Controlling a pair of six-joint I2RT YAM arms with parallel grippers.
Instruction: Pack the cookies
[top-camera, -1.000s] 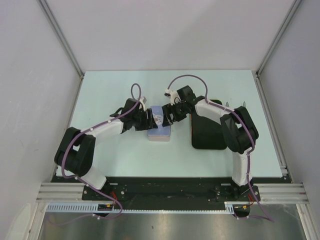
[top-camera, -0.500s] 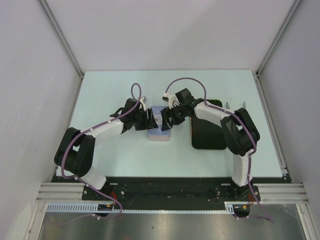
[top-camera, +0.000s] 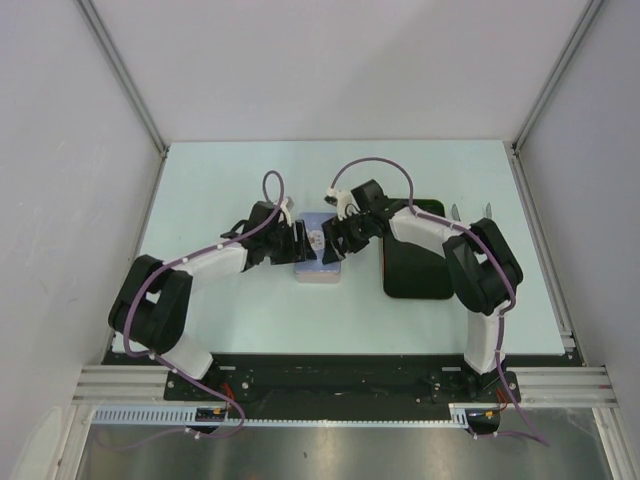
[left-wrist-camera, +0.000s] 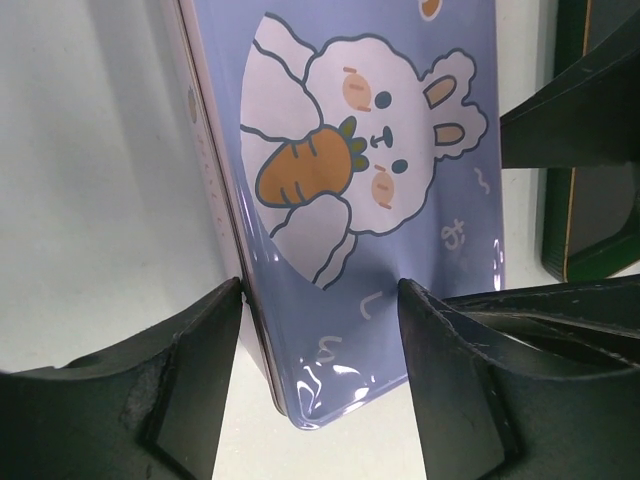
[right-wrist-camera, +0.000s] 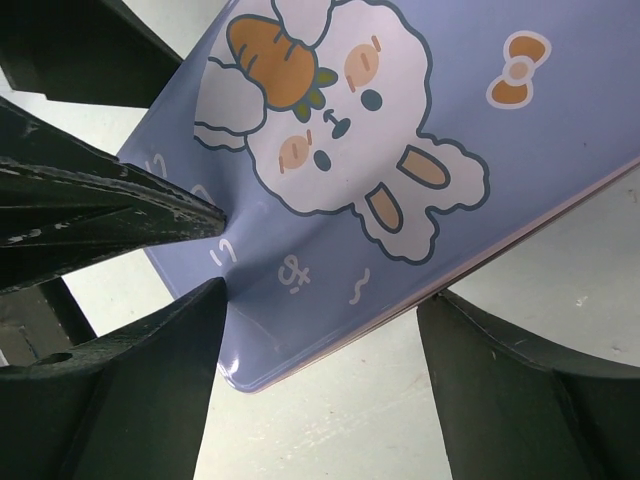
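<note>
No cookies show in any view. A blue tin (top-camera: 318, 262) with a rabbit-and-carrot lid (left-wrist-camera: 370, 150) lies shut on the table between both arms. My left gripper (top-camera: 298, 243) is open at the tin's near corner (left-wrist-camera: 320, 285). Its left finger (left-wrist-camera: 190, 370) touches the tin's side and its right finger (left-wrist-camera: 470, 380) sits over the lid. From the opposite side, my right gripper (top-camera: 335, 240) is open over another corner (right-wrist-camera: 320, 295). One of its fingers (right-wrist-camera: 150, 390) is on the lid and the other (right-wrist-camera: 520, 390) is just outside the edge.
A black tray (top-camera: 415, 265) lies right of the tin, under the right forearm; its edge (left-wrist-camera: 590, 230) shows in the left wrist view. Pale green table (top-camera: 220, 190) spreads around. White walls enclose the sides and back.
My right gripper has shifted slightly toward me over the tin, its jaws narrowing a little. The left gripper has barely moved, and the tin stays in place.
</note>
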